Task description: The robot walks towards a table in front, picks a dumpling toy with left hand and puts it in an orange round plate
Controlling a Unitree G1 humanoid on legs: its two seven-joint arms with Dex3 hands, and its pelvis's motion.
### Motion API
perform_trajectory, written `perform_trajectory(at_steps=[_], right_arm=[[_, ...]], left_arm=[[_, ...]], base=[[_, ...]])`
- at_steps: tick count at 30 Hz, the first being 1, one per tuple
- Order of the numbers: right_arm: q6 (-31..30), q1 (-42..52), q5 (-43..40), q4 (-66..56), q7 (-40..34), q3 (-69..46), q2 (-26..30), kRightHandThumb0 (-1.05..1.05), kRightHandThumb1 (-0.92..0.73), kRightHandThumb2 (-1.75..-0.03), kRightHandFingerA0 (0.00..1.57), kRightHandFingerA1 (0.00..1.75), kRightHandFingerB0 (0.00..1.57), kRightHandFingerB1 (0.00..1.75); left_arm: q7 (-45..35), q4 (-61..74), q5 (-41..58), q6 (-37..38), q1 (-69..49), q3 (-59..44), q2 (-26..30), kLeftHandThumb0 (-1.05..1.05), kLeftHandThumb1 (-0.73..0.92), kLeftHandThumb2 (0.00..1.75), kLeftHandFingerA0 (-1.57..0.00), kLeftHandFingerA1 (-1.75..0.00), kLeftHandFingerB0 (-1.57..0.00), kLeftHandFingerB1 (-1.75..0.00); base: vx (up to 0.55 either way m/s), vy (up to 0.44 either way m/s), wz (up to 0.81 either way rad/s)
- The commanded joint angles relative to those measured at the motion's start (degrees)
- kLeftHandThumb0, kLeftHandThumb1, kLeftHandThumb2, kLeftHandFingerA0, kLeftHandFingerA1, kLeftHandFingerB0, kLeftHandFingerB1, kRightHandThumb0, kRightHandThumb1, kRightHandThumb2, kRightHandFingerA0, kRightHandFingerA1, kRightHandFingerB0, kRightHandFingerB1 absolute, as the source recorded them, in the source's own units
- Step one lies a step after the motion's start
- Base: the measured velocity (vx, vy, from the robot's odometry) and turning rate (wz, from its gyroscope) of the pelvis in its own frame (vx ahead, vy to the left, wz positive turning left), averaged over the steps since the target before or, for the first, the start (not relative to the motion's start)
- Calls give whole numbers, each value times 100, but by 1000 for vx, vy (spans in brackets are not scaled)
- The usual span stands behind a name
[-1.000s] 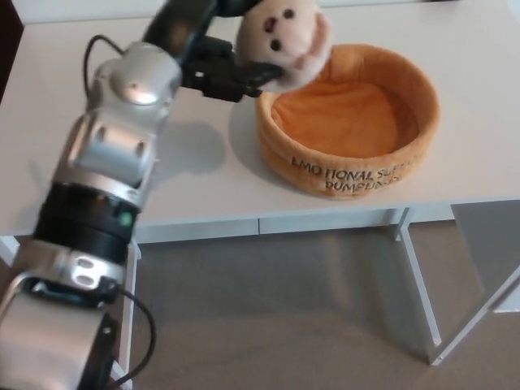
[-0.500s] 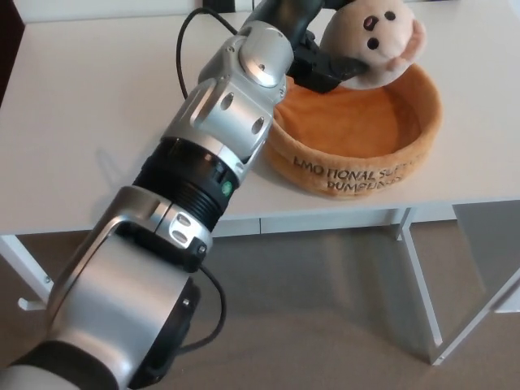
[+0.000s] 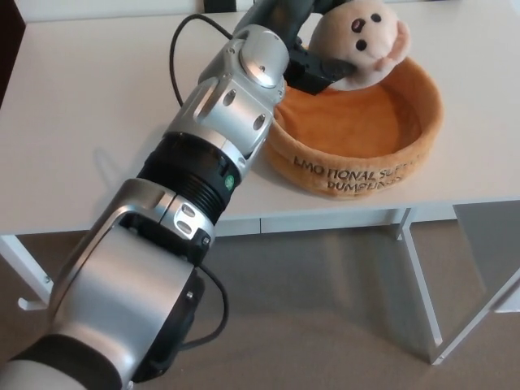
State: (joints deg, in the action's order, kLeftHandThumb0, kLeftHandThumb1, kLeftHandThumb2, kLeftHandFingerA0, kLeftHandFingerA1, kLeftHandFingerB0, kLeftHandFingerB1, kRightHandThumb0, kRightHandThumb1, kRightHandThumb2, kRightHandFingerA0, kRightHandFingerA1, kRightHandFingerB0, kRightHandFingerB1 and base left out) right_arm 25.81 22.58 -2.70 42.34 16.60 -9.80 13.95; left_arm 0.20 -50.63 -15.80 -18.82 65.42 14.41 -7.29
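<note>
I've got the dumpling toy (image 3: 357,41) clenched in my left hand (image 3: 313,71), hovering over the far-left rim of the orange plush plate (image 3: 357,154) on the white surface (image 3: 89,114). This is the placing step. Next I'd lower it toward the plate's middle and release. My right hand is out of sight.
</note>
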Motion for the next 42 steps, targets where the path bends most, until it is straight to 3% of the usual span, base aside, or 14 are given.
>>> perform_trajectory(at_steps=[1, 4, 5, 6, 7, 8, 9, 10, 14, 19, 22, 25, 29, 42], right_arm=[[-94, 22, -41, 19, 19, -13, 79, -50, -53, -56, 65, 49, 35, 36], [-139, -41, -65, 57, 49, -19, 84, -49, -52, -55, 65, 51, 34, 36], [-165, -17, -64, -8, 40, -17, 83, -50, -52, -55, 64, 50, 34, 36], [-194, 17, -45, -86, 13, -9, 86, -50, -52, -55, 64, 50, 34, 36], [-147, 37, -24, -113, -5, -2, 85, -48, -53, -56, 62, 50, 33, 37], [-110, 48, -11, -125, -15, 2, 84, -48, -53, -56, 62, 50, 33, 37], [-120, -6, -24, -39, -17, -9, 72, -46, -53, -55, 63, 49, 34, 36], [-100, -18, -23, -28, -6, -4, 73, -49, -53, -55, 60, 48, 34, 36], [-45, -36, -14, -36, 9, 8, 77, -50, -52, -55, 62, 49, 34, 37], [-43, -18, -80, -126, 67, -12, 69, -48, -53, -55, 59, 49, 34, 37], [-66, 18, -50, -219, 66, 3, 92, -48, -54, -56, 58, 48, 33, 36], [-183, 37, -49, -332, 37, 6, 76, -45, -54, -56, 58, 48, 33, 35], [-162, 38, -14, -303, -6, 5, 74, -47, -52, -55, 60, 49, 33, 36], [-110, 6, -90, -122, 71, -31, 55, -46, -53, -55, 58, 49, 32, 37]], left_arm=[[273, -191, -134, 198, 96, -19, 143, -12, 64, 59, -110, -87, -96, -71], [397, -319, -188, 307, 140, 8, 192, -22, 65, 60, -111, -78, -92, -58], [456, -315, -168, 301, 127, -19, 161, -24, 65, 61, -100, -58, -51, -40], [519, -311, -142, 291, 111, -54, 121, -24, 65, 61, -100, -58, -51, -40], [512, -297, -126, 218, 108, -70, 95, -37, 55, 56, -76, -50, -20, -28], [500, -290, -119, 168, 109, -78, 81, -37, 55, 56, -76, -50, -20, -28], [174, -328, -62, -20, 181, -67, 80, -60, 38, 72, -2, -31, 0, -8], [28, -339, -57, -111, 221, -43, 83, -65, 41, 75, 0, -14, 0, -7], [-165, -341, -37, -225, 268, -32, 76, -70, 44, 76, 0, -5, 0, -2], [-252, -395, 55, -292, 323, -137, 55, -66, 42, 76, 0, -7, 0, -7], [-423, -422, 89, -351, 369, -170, 83, -68, 43, 54, 0, -8, 0, -4], [-520, -442, 46, -386, 410, -130, 120, -70, 44, 54, 0, -11, 0, -2], [-645, -423, 12, -413, 399, -73, 174, -72, 44, 80, 0, -9, 0, -5], [-874, 111, 74, -551, 177, -123, 359, -67, 40, 79, 0, -18, 0, -11]], base=[[0, 0, 0], [0, 0, 0], [0, 0, 0], [0, 0, 0], [0, 0, 0], [0, 0, 0], [0, 0, 0], [0, 0, 0], [0, 0, 0], [0, 0, 0], [0, 0, 0], [0, 0, 0], [0, 0, 0], [0, 0, 0]])
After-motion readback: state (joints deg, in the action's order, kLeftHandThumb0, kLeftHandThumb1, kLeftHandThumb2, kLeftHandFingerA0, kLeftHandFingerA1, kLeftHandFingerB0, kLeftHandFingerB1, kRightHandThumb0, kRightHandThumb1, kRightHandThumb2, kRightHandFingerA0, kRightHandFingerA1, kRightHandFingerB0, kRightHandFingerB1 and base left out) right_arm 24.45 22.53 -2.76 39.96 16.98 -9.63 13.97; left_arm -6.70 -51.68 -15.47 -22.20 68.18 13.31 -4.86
